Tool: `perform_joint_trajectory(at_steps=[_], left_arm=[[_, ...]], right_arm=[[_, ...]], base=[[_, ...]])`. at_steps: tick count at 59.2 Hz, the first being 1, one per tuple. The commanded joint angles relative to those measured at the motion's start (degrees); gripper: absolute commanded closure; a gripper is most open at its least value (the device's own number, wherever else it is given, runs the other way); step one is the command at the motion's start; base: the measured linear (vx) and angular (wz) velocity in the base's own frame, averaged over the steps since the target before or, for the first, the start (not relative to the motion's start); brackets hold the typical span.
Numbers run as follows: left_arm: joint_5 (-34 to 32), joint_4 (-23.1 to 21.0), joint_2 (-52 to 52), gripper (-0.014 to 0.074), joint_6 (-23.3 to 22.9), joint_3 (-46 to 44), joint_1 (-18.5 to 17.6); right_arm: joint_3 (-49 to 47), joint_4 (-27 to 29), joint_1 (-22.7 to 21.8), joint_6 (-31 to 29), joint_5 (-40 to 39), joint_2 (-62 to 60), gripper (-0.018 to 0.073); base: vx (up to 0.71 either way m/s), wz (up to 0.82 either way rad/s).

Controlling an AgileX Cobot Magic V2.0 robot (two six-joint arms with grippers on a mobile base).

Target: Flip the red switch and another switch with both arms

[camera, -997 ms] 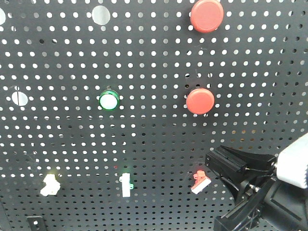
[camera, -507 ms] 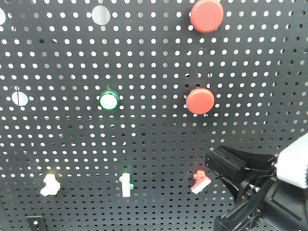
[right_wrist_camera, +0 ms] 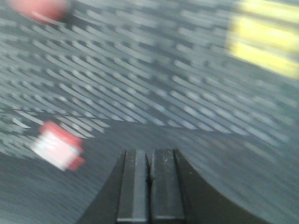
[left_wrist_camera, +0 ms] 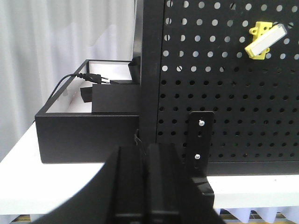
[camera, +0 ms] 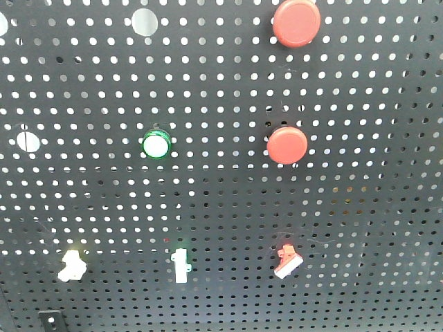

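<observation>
Right hand point(right_wrist_camera: 150, 186) closed, fingers pressed together, empty, blurred view, away from red switch point(camera: 287, 260). Left hand point(left_wrist_camera: 147, 186) closed too, low before pegboard point(camera: 221, 200). Red base, short white lever tilted, lower right of board. Yellow switch point(camera: 71, 265) lower left, yellow base, stubby white lever.

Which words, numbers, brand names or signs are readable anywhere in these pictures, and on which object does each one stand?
None: no readable text in any view.
The pegboard, red switch, yellow switch and round red buttons carry no visible lettering.
The right wrist view is too blurred to read anything.
</observation>
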Motion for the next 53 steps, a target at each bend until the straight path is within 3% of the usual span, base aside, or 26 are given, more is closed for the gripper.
perform_joint_trajectory(at_steps=[1,15,22,53], left_arm=[[-4.9,-0.4,-0.5,0.0594,-0.5,1.0,-0.1],[-4.9,-0.4,-0.5,0.0594,-0.5,1.0,-0.1],[-4.9,-0.4,-0.5,0.0594,-0.5,1.0,-0.1],[-4.9,-0.4,-0.5,0.0594,-0.5,1.0,-0.1]], right_arm=[[2.4,-0.1,-5.0,-1.5,2.6,-7.3,0.0566],[9.7,-0.7,-13.5,2.2,11.9,-12.5,0.0566],[9.8,-3.9,-13.8,2.2,12.4,-12.5,0.0566],[9.8,-2.1,-13.9,2.2,11.5,-12.5,0.0566]], base=[[0.0,0.0],[0.0,0.0],[0.0,0.0],[0.0,0.0]])
